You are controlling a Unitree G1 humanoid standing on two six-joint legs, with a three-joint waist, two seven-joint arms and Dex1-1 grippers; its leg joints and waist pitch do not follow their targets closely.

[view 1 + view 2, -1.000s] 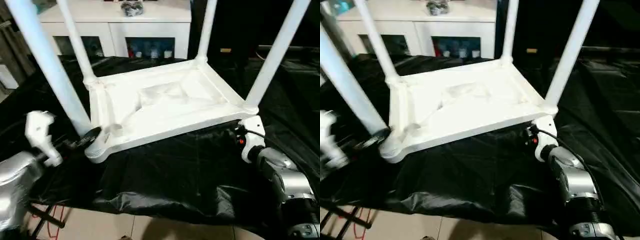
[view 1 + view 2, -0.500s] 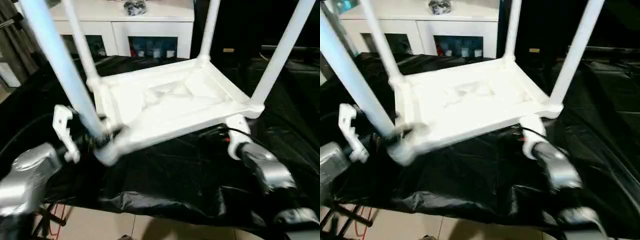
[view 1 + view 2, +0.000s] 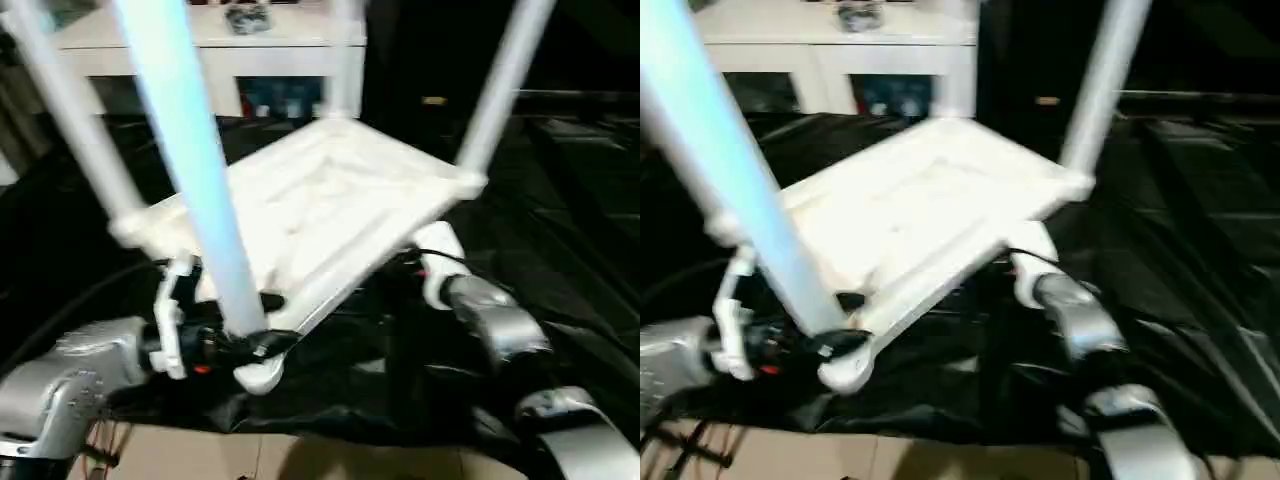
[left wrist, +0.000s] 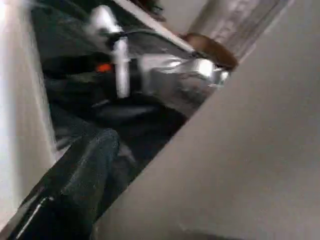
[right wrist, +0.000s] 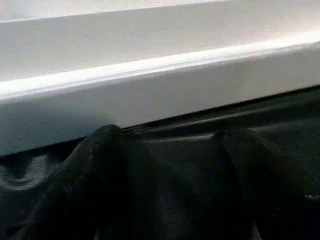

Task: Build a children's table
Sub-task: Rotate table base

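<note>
The children's table lies upside down on black cloth, tilted, with its white legs pointing up. My left gripper is at the near corner socket, shut around the base of the nearest leg. The left wrist view shows one black finger against that leg. My right gripper reaches under the tabletop's right edge, its two black fingers apart with nothing between them. In the head view its tips are hidden below the tabletop, beyond the white wrist.
A white cabinet with glass-fronted compartments stands behind the table, with a dark object on top. The black cloth covers the work surface. Its near edge hangs over a tiled floor.
The table has swung round and tilted, and its near corner has come toward me and to the right with my left gripper on the leg. The right arm has shifted left beneath the edge.
</note>
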